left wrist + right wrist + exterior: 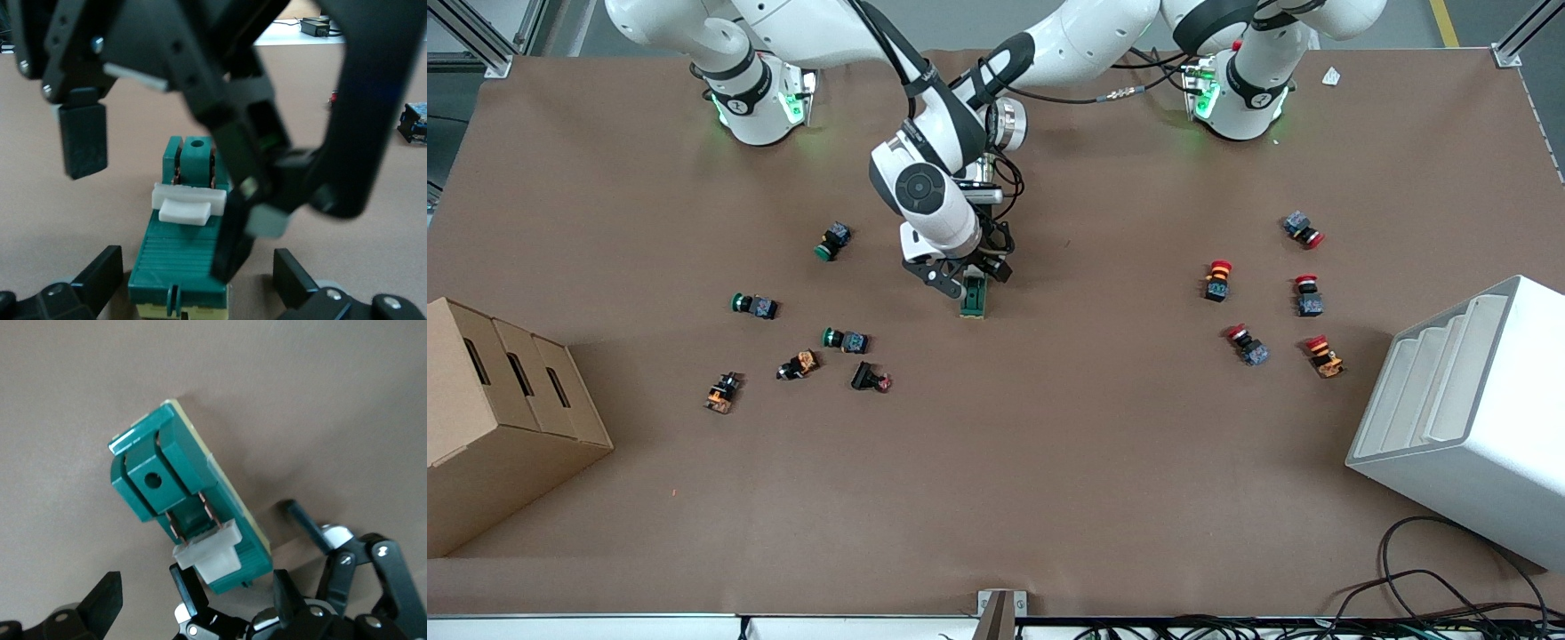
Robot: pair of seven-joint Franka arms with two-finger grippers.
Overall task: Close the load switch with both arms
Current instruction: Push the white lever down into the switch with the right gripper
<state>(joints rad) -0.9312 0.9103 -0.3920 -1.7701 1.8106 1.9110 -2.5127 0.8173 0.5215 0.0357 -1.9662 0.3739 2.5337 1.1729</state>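
The dark green load switch lies on the brown table mid-way between the arms. Its white lever sits across the body, with copper blades showing between it and the end block. My left gripper is open and straddles the switch end farther from the front camera, with gaps on both sides; it is mostly hidden behind my right arm in the front view. My right gripper is open over the switch. One of its fingers is down beside the lever, the other hangs clear.
Several green and orange push buttons lie toward the right arm's end. Several red ones lie toward the left arm's end. A cardboard box and a white bin stand at the table's two ends.
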